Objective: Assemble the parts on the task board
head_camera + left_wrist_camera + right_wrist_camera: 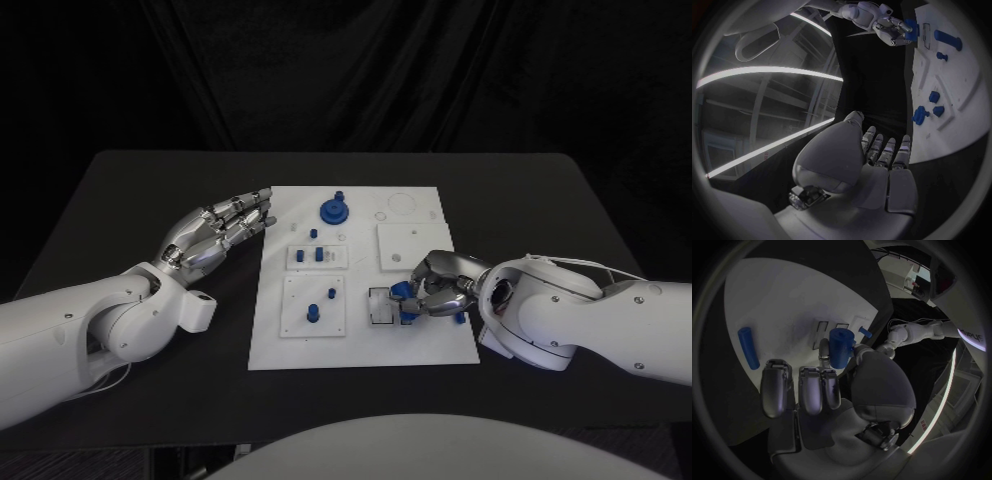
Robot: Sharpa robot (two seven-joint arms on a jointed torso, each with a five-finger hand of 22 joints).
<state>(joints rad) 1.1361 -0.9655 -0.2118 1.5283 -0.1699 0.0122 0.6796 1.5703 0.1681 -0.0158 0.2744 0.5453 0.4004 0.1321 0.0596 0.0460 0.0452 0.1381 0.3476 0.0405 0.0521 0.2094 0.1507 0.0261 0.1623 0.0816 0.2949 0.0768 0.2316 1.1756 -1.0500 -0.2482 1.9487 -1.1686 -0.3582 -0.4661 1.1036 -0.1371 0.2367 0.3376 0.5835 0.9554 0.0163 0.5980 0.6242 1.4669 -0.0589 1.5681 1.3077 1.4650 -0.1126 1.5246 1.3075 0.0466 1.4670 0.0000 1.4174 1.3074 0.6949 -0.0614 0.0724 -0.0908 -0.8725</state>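
At the left of the black worktop (159, 190), the left silver hand (216, 230) hovers just beside the left edge of the white rectangular task board (418, 345), palm open, its fingers (887, 150) straight, slightly apart and holding nothing; they point toward the far right.

On the board, a blue round gear-like part (333, 211) with a short peg on top sits in the far middle. Nearer, on a small raised white oblong plate (317, 257), small blue pegs (302, 256) stand upright. On a second white plate (315, 307) nearer still stand another small blue peg (332, 294) and a short blue pin (312, 314). A plain white square plate (415, 246) lies to the right.

At the near right of the board, the right silver hand (440, 285) is curled around a blue cylindrical part (840, 349), pinched between thumb and fingers (820, 390). In the right wrist view the cylinder's long axis runs out of the fingertips toward the board surface. A longer blue rod (748, 348) lies flat on the board close by, apart from the hand.
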